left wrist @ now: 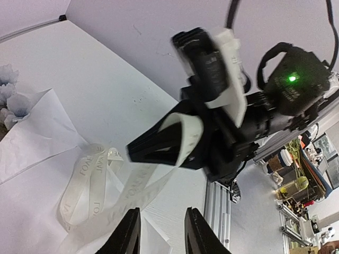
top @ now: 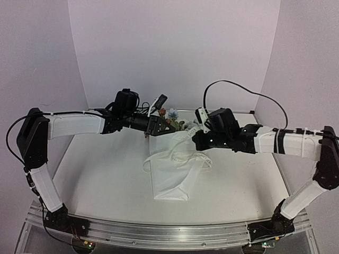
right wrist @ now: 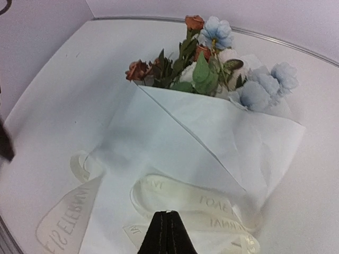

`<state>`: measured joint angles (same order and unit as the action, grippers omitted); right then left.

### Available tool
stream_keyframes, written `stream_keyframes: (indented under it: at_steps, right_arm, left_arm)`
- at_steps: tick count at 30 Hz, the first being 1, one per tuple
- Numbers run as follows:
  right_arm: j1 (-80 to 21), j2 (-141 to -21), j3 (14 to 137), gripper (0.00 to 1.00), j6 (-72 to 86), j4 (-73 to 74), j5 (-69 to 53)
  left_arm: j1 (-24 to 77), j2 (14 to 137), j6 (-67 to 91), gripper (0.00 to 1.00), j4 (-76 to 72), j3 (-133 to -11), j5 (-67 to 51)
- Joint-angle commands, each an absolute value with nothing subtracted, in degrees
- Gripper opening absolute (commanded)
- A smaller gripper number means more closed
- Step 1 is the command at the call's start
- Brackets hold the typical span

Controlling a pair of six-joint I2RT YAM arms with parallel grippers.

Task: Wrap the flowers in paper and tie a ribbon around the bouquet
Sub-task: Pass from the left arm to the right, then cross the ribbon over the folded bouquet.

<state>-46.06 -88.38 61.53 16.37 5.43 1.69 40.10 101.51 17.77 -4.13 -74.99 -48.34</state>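
Ribbon (left wrist: 87, 174), looped over the bouquet (right wrist: 212, 132) for tying, was pinched in the closed right gripper (left wrist: 135, 151); the left gripper (left wrist: 161, 217) hung part-open and empty.

Both arms have white covers on the long links and black joints. A thin black cable runs along the left arm (top: 74, 126), and a thicker black cable makes an arc above the right arm (top: 296, 142). The right gripper (left wrist: 139, 151) is black, with a white plate at the wrist and a small green light on the round housing behind. The left gripper (left wrist: 161, 235) has dark fingers (left wrist: 127, 238), perhaps with a rubber surface.
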Motion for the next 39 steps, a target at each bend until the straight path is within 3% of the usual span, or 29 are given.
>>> stream_keyframes:
  at_steps: [1, 6, 19, 31, 36, 39]
  right_arm:
    - [-46.65, -81.63, 63.16, 0.0, 13.35, 28.61, 6.93]
    - [-47.83, -75.65, 58.75, 0.0, 13.23, 35.14, 7.15]
    - [-55.07, -73.76, 53.31, 0.0, 15.28, 39.9, 8.34]
    - [-56.71, -75.87, 53.02, 0.0, 15.91, 39.86, 12.08]
    - [-56.7, -76.79, 53.74, 0.0, 15.54, 40.12, 13.79]
    - [-56.68, -77.04, 54.32, 0.0, 15.22, 40.44, 15.45]
  left_arm:
    - [40.17, 102.73, 20.35, 0.39, -6.59, -74.88, -42.35]
    - [40.15, 105.59, 20.34, 0.41, -1.33, -77.36, -33.48]
    - [42.19, 121.63, 10.55, 0.49, 25.92, -96.14, -29.44]
    - [45.76, 123.65, 12.44, 0.57, 29.96, -97.67, -24.87]
    - [46.75, 124.53, 13.0, 0.48, 30.96, -98.25, -20.9]
    - [47.14, 124.72, 13.01, 0.32, 31.87, -99.11, -18.84]
